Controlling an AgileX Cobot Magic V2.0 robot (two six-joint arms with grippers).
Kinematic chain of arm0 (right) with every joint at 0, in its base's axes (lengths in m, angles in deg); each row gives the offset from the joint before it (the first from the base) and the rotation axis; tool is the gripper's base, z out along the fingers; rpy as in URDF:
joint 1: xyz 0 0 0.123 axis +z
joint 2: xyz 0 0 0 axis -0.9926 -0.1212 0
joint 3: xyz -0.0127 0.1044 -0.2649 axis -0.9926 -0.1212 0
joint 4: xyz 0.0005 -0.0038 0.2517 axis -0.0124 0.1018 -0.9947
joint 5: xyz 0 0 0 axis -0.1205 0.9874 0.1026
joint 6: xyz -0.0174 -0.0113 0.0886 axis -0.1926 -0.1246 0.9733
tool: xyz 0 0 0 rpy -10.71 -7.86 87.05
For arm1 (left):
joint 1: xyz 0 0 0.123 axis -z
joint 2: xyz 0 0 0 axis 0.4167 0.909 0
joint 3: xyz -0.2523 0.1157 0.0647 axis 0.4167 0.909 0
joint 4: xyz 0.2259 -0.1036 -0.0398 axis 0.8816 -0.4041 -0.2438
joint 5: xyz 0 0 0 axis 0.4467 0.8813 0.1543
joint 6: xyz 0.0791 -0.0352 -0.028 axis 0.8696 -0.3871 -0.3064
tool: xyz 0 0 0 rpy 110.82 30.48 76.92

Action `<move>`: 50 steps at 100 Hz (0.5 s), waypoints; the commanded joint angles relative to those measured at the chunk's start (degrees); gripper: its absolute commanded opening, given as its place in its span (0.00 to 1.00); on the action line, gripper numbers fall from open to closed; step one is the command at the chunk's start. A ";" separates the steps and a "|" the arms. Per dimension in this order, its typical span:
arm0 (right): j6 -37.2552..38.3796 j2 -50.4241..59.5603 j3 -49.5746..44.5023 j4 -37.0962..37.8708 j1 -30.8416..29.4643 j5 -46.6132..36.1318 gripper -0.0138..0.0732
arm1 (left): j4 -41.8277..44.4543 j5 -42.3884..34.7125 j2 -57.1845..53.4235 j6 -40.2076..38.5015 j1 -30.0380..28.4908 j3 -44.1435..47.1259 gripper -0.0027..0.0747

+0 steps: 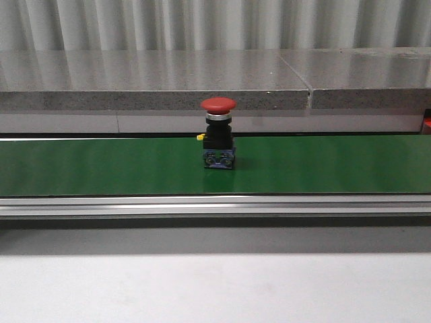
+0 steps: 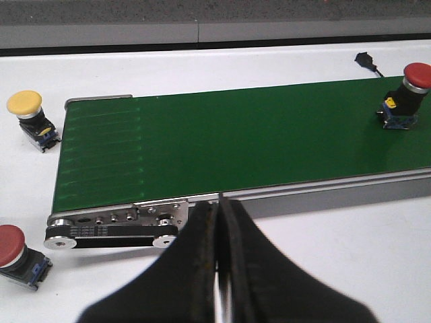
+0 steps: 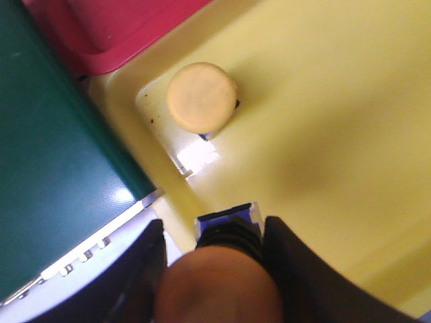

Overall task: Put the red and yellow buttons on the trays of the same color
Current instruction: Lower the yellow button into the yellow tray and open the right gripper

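A red button (image 1: 219, 134) stands upright mid-belt on the green conveyor (image 1: 101, 165); the left wrist view shows it as the red button (image 2: 404, 94) at the belt's far end. My left gripper (image 2: 219, 205) is shut and empty, over the white table by the belt's roller end. My right gripper (image 3: 214, 225) is shut on a button (image 3: 225, 269) whose cap looks orange-brown in shadow. It hangs over the yellow tray (image 3: 323, 101). A yellow button (image 3: 202, 96) stands in that tray. The red tray (image 3: 101, 33) lies beside it.
On the white table beyond the belt's end stand a loose yellow button (image 2: 30, 114) and a loose red button (image 2: 15, 247). A small black part (image 2: 367, 60) lies behind the belt. A grey stone ledge (image 1: 202, 81) runs behind the conveyor.
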 commanded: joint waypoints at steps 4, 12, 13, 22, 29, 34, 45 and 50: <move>-0.10 0.04 -0.06 0.19 -1.66 -4.67 0.43 | -0.58 -4.16 0.39 -0.09 0.41 -1.41 0.01; -0.10 -1.82 -0.48 0.24 -2.27 -5.76 0.43 | -0.58 -4.16 0.39 -0.09 0.41 -1.41 0.01; -0.10 -1.97 -0.48 0.24 -2.32 -5.91 0.43 | -0.58 -4.16 0.39 -0.09 0.41 -1.41 0.01; -0.10 -4.33 -0.48 0.18 -2.46 -6.89 0.43 | -0.58 -4.16 0.39 -0.09 0.41 -1.41 0.01; -0.10 -6.14 -0.48 0.18 -2.46 -7.71 0.43 | -0.58 -4.16 0.39 -0.09 0.41 -1.41 0.01; -0.10 -7.30 -0.48 0.18 -2.46 -8.09 0.43 | -0.58 -4.16 0.39 -0.09 0.41 -1.41 0.01; -0.10 -9.65 -0.48 -0.07 -2.46 -8.89 0.43 | -0.58 -4.16 0.39 -0.09 0.41 -1.41 0.01; -0.06 -10.34 -0.48 -0.24 -2.46 -9.15 0.43 | -0.58 -4.16 0.39 -0.09 0.41 -1.41 0.01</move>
